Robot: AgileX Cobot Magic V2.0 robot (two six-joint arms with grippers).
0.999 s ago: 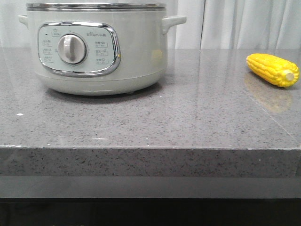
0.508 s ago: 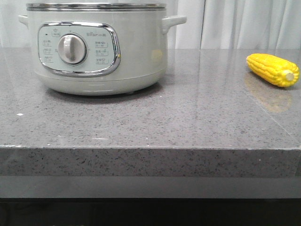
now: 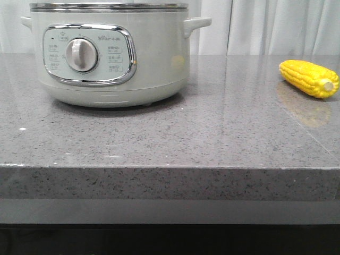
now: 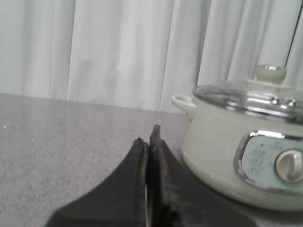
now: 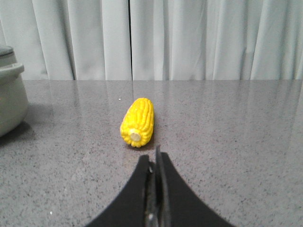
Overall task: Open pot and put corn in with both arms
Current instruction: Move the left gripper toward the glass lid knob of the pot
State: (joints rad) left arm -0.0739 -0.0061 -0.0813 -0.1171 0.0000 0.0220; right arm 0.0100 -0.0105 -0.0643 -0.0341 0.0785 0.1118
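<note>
A pale green-white pot [image 3: 109,53] stands at the far left of a speckled grey stone counter [image 3: 175,143], its metal-rimmed glass lid [image 4: 251,98] in place and topped by a pale knob [image 4: 271,74]. On the side facing the robot, a chrome-framed control panel [image 3: 89,55] carries a round silver dial [image 3: 81,55] ringed by small printed labels; a line of brand lettering runs above the dial, too fine to read. A handle [image 3: 196,24] juts from the pot's right side. The corn [image 3: 309,78] lies well apart at the far right of the counter, its pale stub end turned toward the near right, with a yellow reflection on the polished surface beside it. White curtains [image 5: 189,38] hang behind. The left gripper [image 4: 148,142] hovers near the pot with its black fingers pressed together, holding nothing. The right gripper [image 5: 154,158] hovers above the counter well back from the corn, jaws likewise closed and empty.
</note>
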